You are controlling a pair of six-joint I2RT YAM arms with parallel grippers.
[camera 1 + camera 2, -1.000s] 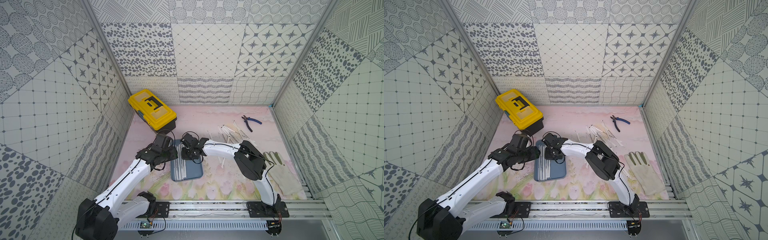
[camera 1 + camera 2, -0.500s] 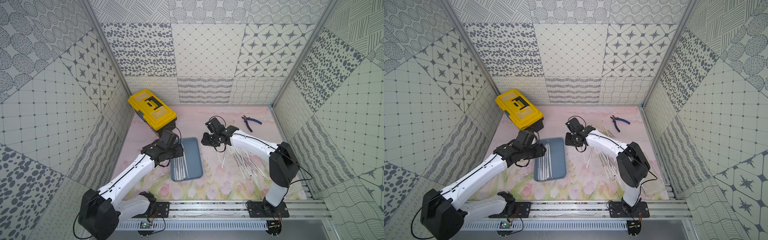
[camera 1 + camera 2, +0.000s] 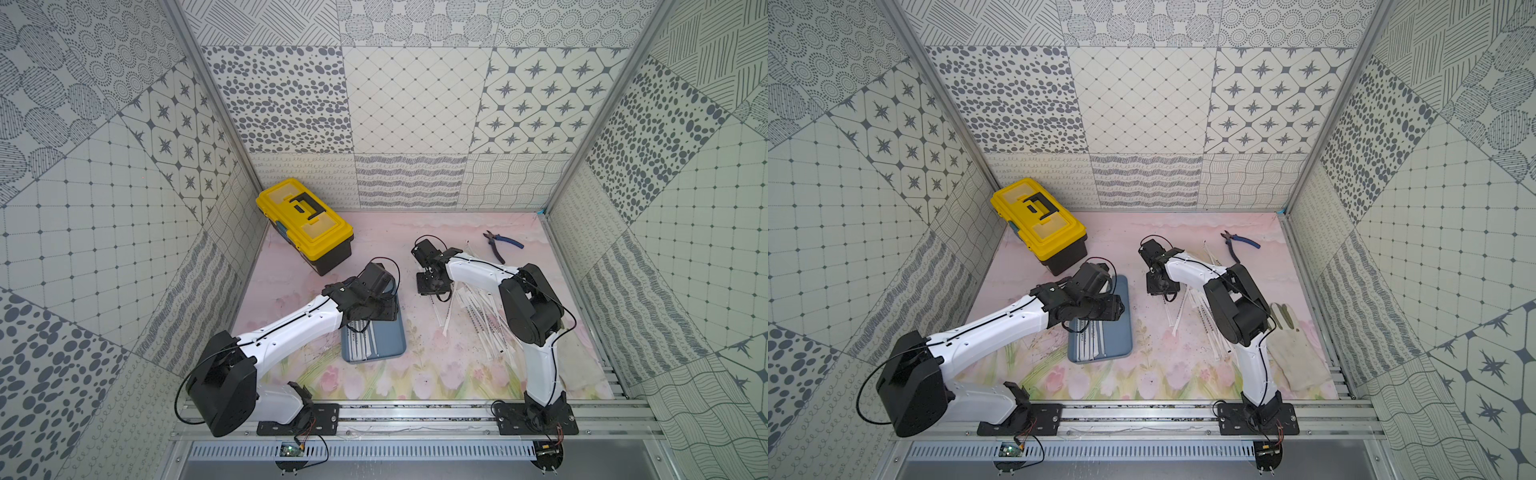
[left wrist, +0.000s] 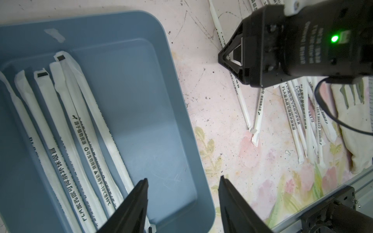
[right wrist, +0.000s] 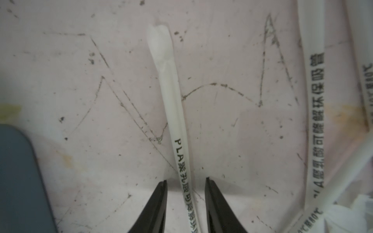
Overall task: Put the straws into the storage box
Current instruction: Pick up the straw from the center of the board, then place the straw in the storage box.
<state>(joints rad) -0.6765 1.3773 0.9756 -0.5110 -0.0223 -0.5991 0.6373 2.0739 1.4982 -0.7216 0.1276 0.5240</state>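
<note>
Straws (image 4: pixel 290 109): few inside storage box (image 4: pixel 151 121), most loose beside it; right gripper (image 5: pixel 186 179) apart, straddling one; left gripper (image 4: pixel 184 178) apart, empty, above box. Risk: skewed closing rolls straw aside, grip misses

This is a robotics lab test cell. Grey-and-white patterned wall panels (image 3: pixel 411 104) set in bare aluminium posts box in a pink floral-printed tabletop (image 3: pixel 436 374). Along its 6 o'clock edge a slotted aluminium rail (image 3: pixel 415 419) carries two bolted-down white-and-black robot arms (image 3: pixel 291 328). A small exposed circuit board (image 3: pixel 291 449) and loose wires hang beneath. A yellow plastic toolbox (image 3: pixel 305 220) sits at 11 o'clock.
</note>
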